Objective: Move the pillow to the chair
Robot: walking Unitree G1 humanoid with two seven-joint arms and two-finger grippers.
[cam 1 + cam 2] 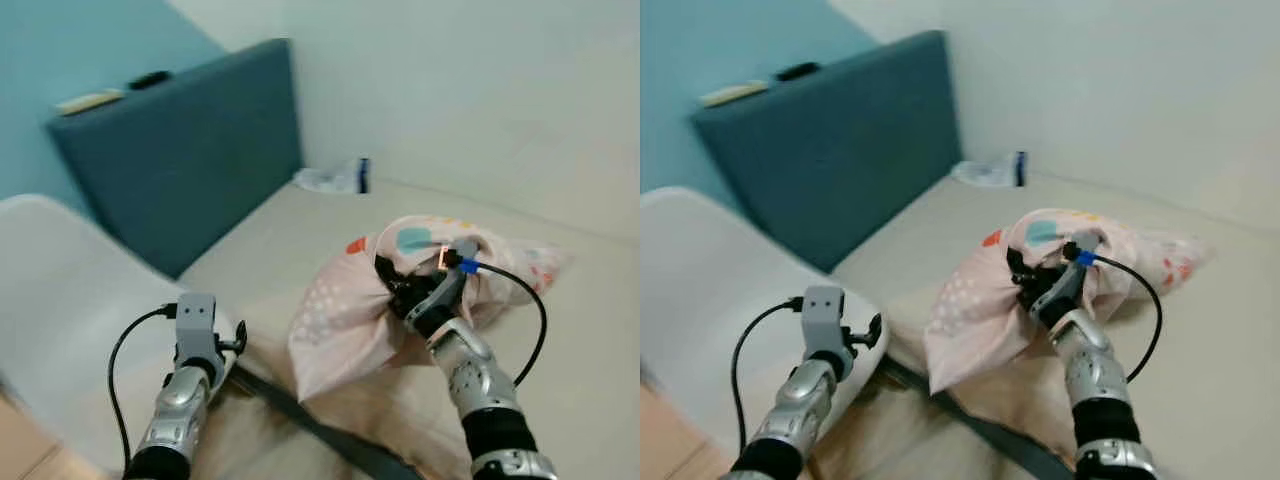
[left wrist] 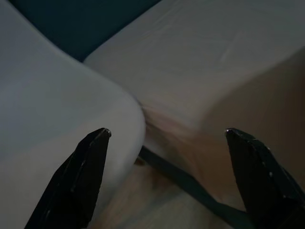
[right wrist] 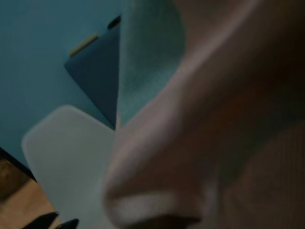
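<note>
Two silver arms at work over a beige bed (image 1: 330, 225) in a corner room with a teal wall. Right gripper (image 1: 395, 285) clenched on the pink patterned pillow (image 1: 345, 320), fabric bunched between the black fingers (image 1: 1021, 268), pillow lifted fully off the mattress, one end hanging toward the near bed edge, the other trailing toward the white wall. Spots of teal, orange and white scattered across the pillowcase. Blue connector and looping black cable (image 1: 530, 300) at the right wrist. From the right wrist camera, pink and teal cloth pressed close against the lens, white chair (image 3: 66, 152) and wooden floor (image 3: 21, 191) beyond.

Left gripper (image 2: 167, 138) held open, empty, fingertips (image 2: 97, 143) spread wide, poised above the gap between the chair's white seat (image 1: 60, 300) and the mattress corner. Chair just beside the bed, pillow not on it. Dark strap or frame edge (image 1: 310, 425) running along the bed's near side. Dark blue padded headboard (image 1: 190, 150) against the teal wall, a yellowish item (image 1: 90, 100) and a small black item (image 1: 150, 79) lying on its top. Crumpled clear plastic with a blue part (image 1: 340, 178) on the bed near the far wall.
</note>
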